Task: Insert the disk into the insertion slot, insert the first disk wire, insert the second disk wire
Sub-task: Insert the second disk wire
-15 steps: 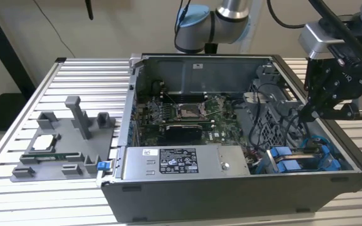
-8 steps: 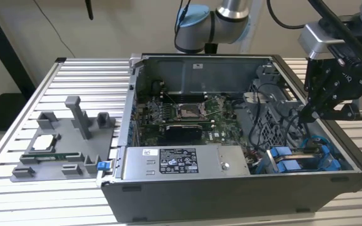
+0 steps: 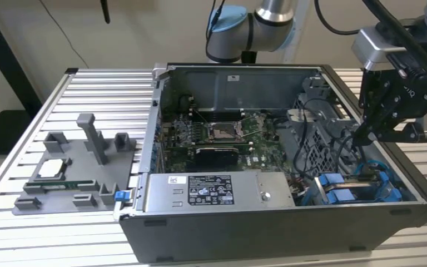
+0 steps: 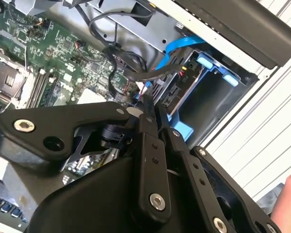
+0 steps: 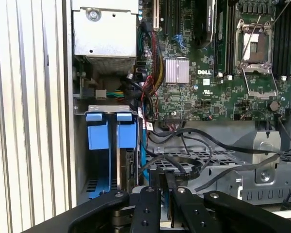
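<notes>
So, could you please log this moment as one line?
hand: shut, over blue-tabbed dark grey drive bay | silver-grey disk: seated in bay

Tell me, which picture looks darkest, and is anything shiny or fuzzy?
In the second wrist view the black gripper fills the foreground as a dark mass, so that picture looks darkest. In the first wrist view the silver heat sink glints and the green circuit board is evenly lit and sharp. In the exterior view the light is soft, the computer case dim inside, with a pale sheen on the ribbed table.

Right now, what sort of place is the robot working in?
Probably a lab or test bench for computer assembly: an open computer case lies on a slatted metal table, beside a grey parts fixture, under the gripper.
</notes>
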### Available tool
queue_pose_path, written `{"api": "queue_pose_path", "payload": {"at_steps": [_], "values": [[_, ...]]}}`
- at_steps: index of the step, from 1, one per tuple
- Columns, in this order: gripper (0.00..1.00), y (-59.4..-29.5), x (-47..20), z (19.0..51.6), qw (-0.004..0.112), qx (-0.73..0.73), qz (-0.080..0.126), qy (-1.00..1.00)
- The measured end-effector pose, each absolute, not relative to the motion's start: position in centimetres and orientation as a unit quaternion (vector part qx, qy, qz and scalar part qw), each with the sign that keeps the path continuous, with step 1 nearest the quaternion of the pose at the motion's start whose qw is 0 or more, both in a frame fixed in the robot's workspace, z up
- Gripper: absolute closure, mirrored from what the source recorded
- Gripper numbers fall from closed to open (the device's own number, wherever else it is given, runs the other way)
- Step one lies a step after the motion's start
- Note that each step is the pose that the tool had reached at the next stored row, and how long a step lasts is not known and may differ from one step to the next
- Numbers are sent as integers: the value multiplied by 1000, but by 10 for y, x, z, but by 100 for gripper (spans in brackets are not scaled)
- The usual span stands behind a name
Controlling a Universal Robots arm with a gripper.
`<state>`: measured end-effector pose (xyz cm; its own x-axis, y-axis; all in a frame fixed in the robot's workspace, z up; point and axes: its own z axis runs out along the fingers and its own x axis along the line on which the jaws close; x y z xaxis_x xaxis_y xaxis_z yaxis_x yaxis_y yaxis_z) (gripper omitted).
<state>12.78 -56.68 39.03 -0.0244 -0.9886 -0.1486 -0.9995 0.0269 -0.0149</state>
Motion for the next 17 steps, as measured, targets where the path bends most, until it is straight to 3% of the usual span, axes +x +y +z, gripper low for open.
{"api": "queue_pose_path", "payload": {"at_steps": [11,17], "values": [[100,-567,128,390,57,-696,45,714],[100,-567,128,387,47,-697,34,715]]}}
